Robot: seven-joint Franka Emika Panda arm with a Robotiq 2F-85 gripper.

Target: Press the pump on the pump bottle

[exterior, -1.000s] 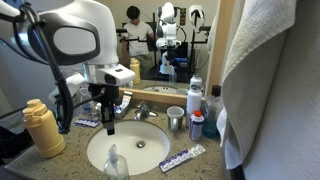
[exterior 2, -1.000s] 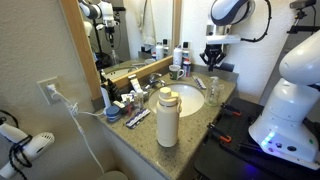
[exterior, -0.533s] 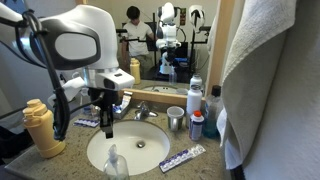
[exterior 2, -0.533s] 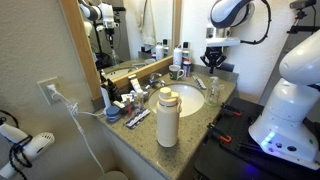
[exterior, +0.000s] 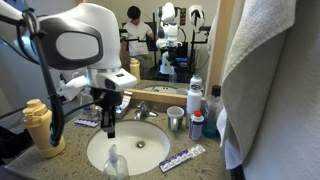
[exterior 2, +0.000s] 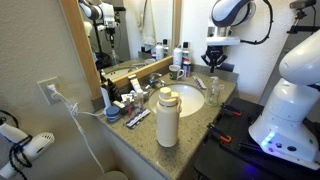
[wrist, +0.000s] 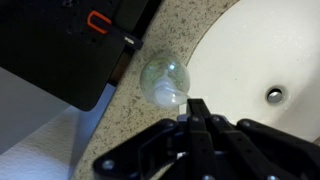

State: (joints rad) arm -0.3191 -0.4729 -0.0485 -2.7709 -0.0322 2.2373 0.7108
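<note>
The pump bottle (wrist: 165, 73) is small and clear and stands on the speckled counter at the sink's front rim. In the wrist view I see it from above, with its pale pump (wrist: 167, 95) pointing toward me. My gripper (wrist: 196, 106) is shut with nothing in it, its tips just beside the pump head. In both exterior views the gripper (exterior: 108, 128) (exterior 2: 213, 72) hangs above the pump bottle (exterior: 115, 164) (exterior 2: 213, 92), a short gap over its pump (exterior: 113, 150).
A large mustard-yellow bottle (exterior: 40, 128) (exterior 2: 167, 117) stands at the counter's end. A white bottle with a blue label (exterior: 195, 102), a white mug (exterior: 176, 119), a faucet (exterior: 143, 110) and a toothpaste tube (exterior: 182, 158) ring the sink basin (wrist: 250, 45). A towel (exterior: 270, 80) hangs nearby.
The gripper has come down a little toward the pump bottle. The bottle and the other things have not moved.
</note>
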